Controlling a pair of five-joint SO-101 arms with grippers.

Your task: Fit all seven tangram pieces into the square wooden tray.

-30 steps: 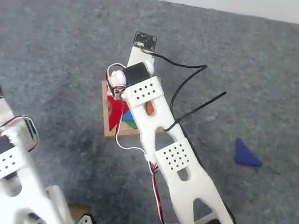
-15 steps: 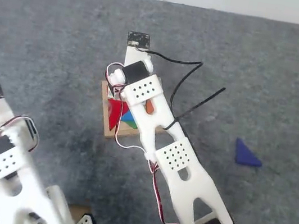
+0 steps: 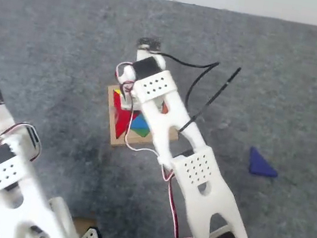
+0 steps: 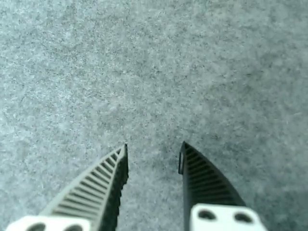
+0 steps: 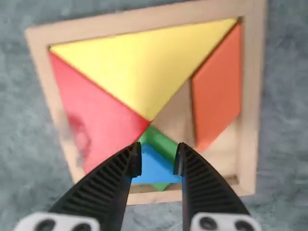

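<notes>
At the lower left of the high view, the left pincer (image 4: 154, 150) hangs released over the bare grey counter (image 3: 68, 38), with nothing between its jaws. Near the centre of the frame, the right pincer (image 5: 158, 148) hovers just above the tray (image 3: 112, 137), with its jaws a little apart and holding a blue piece. I judge that this arm is still busy fitting the blue piece in the tray. At the right of the frame, a loose blue triangle (image 3: 261, 163) lies on the counter, well apart from the tray. The next move probably calls for keeping the right pincer over the tray and working the held blue piece into place.

Inside the tray I count five pieces. A red triangle (image 5: 91, 110) and a yellow triangle (image 5: 144, 62) share one long edge. A green piece (image 5: 162, 140) lies under the pincer, a blue piece (image 5: 153, 169) is between its jaws, and an orange piece (image 5: 216, 91) lies along one wall. Bare wood shows beside the orange piece, so the tray is not yet full.
</notes>
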